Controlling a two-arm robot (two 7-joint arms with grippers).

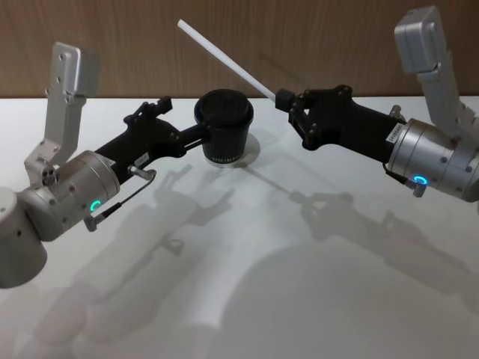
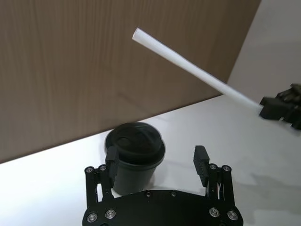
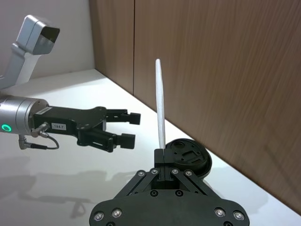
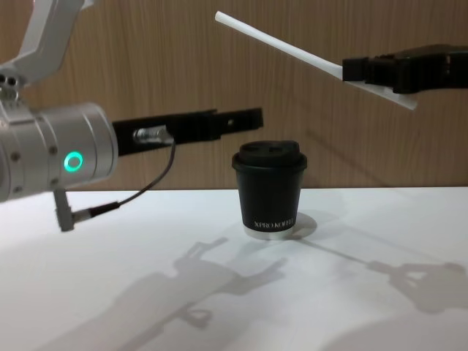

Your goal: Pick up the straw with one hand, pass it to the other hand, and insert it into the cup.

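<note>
The black lidded cup (image 1: 224, 129) (image 4: 269, 191) stands upright at the table's far middle. My right gripper (image 1: 288, 101) (image 4: 352, 70) (image 3: 161, 156) hovers above and to the right of it, shut on the lower end of the white straw (image 1: 224, 56) (image 2: 188, 68) (image 3: 160, 103) (image 4: 278, 45). The straw slants up and away to the left, passing over the cup without touching it. My left gripper (image 1: 176, 123) (image 2: 156, 157) (image 3: 128, 127) (image 4: 245, 117) is open just left of the cup (image 2: 134, 155), around lid height, holding nothing.
The white table (image 1: 299, 284) runs back to a wooden wall (image 1: 112, 37) right behind the cup. A thin dark cable (image 1: 131, 198) loops beside my left wrist. Open tabletop lies in front of the cup.
</note>
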